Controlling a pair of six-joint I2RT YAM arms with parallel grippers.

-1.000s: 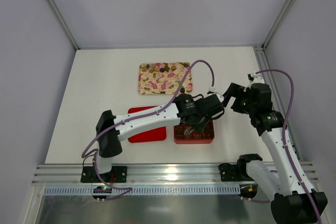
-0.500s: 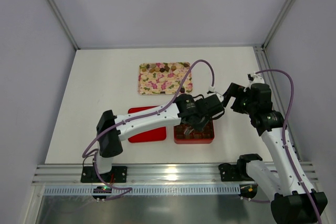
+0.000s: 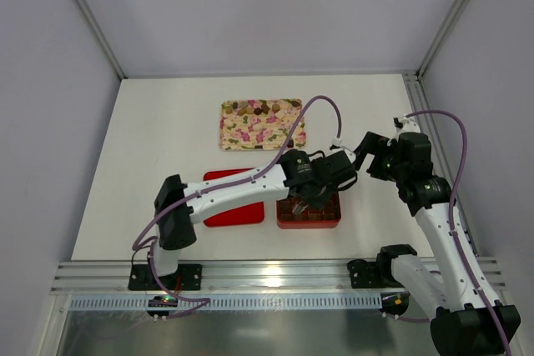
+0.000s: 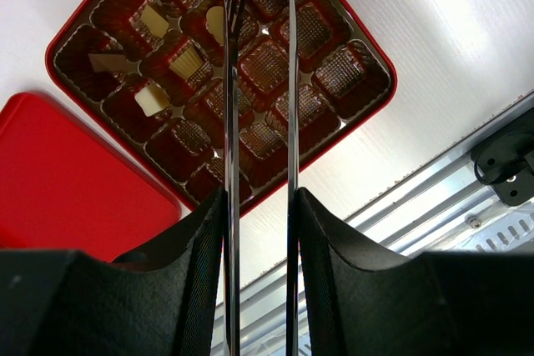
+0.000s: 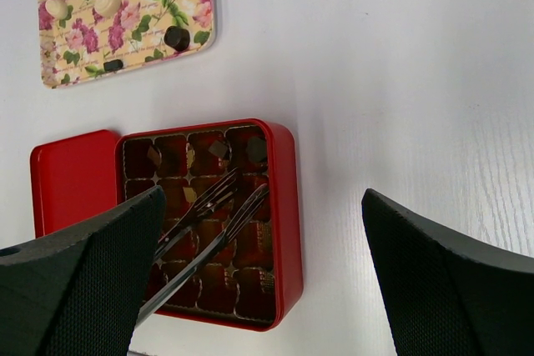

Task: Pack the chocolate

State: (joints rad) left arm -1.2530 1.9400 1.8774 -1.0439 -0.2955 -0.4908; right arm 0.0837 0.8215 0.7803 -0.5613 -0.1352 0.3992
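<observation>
My left gripper (image 3: 312, 196) (image 4: 259, 198) is shut on metal tongs (image 4: 230, 122) (image 5: 207, 206). The tong blades stand apart over the red square box (image 3: 329, 221) (image 4: 389, 81) (image 5: 285, 206), with nothing between their tips. Several small chocolate pieces (image 4: 187, 60) (image 5: 219, 149), pale and brown, lie in cells of the box's gridded insert; many cells are bare. More chocolate (image 3: 254, 107) (image 5: 177, 37) lies on the flowered tray (image 3: 261, 131) (image 5: 125, 31). My right gripper (image 3: 365, 156) (image 5: 263, 198) is open and empty, held high to the right of the box.
The red lid (image 3: 225, 210) (image 4: 67, 181) (image 5: 71, 177) lies flat against the box's left side. The aluminium rail (image 3: 275, 277) (image 4: 434, 206) runs along the table's near edge. Grey walls enclose the white table (image 3: 167, 139) on three sides.
</observation>
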